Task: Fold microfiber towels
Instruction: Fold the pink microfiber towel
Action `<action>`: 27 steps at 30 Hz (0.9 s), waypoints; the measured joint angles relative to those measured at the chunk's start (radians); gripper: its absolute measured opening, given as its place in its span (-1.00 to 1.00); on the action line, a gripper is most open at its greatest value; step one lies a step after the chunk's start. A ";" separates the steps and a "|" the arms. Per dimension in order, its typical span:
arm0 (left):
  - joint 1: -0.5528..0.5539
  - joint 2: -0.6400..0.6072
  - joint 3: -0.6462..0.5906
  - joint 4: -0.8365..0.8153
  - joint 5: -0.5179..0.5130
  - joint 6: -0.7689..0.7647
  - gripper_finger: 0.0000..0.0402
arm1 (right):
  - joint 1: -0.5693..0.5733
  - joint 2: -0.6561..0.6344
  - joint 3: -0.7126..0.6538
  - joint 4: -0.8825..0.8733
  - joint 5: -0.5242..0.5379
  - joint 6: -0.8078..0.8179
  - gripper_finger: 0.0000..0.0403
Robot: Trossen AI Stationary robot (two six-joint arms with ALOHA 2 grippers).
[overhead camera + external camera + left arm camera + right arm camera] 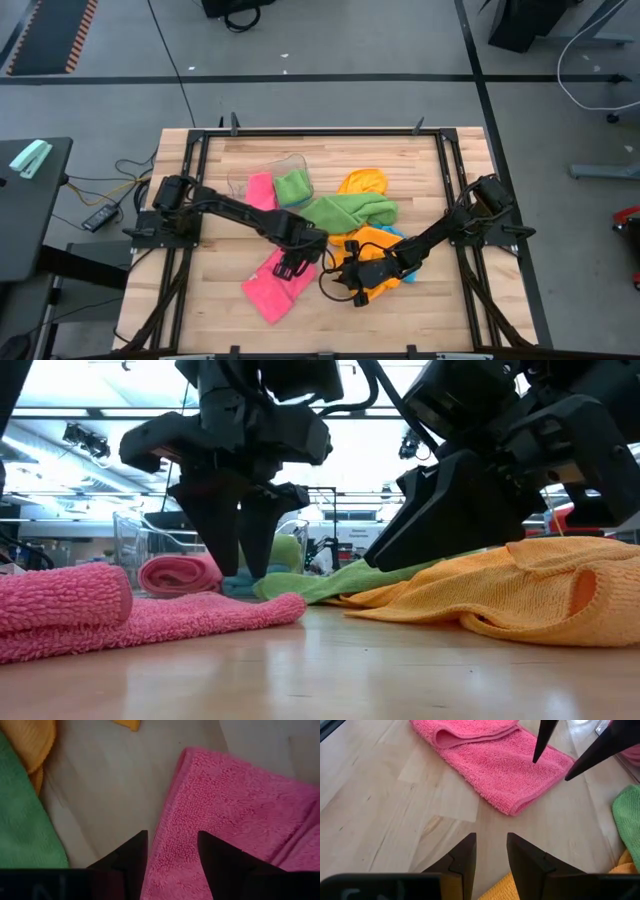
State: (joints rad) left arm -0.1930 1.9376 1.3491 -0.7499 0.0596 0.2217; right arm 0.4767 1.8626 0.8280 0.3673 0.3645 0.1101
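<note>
A pink microfiber towel (278,285) lies folded into a strip on the wooden table (200,300). My left gripper (292,265) points down over the strip's far end, open. In the left wrist view one finger stands over the pink cloth (235,810) and the other over bare wood beside its edge. My right gripper (490,836) is open a little with nothing between its fingers, low over the table just right of the pink towel (495,770). An orange towel (378,248) lies crumpled under the right arm, with a green towel (350,210) behind it. My left gripper's open fingers (545,742) come at the pink towel's far end (540,775) from above, pointing down. I cannot tell whether their tips touch the cloth or stand just clear of it. The towel lies flat on the table.
A clear plastic tub (285,165) at the table's far middle has a pink cloth (262,190) and a green one (293,187) at it. A second orange towel (362,182) lies at the far middle. Bare wood shows along the near edge and left side.
</note>
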 joint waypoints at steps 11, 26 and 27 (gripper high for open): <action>0.071 0.047 0.001 -0.032 0.137 0.024 -0.18 | 0.000 0.001 0.000 -0.003 0.000 -0.001 -0.42; 0.009 0.127 0.008 -0.093 0.034 0.066 -0.60 | 0.011 0.001 0.000 -0.013 0.000 0.010 -0.42; -0.003 0.126 0.008 -0.099 0.018 0.066 -0.68 | 0.011 0.001 0.000 -0.013 0.000 0.010 -0.42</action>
State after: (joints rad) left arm -0.1956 2.0640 1.3567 -0.8485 0.0778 0.2875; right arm 0.4877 1.8637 0.8284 0.3542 0.3645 0.1200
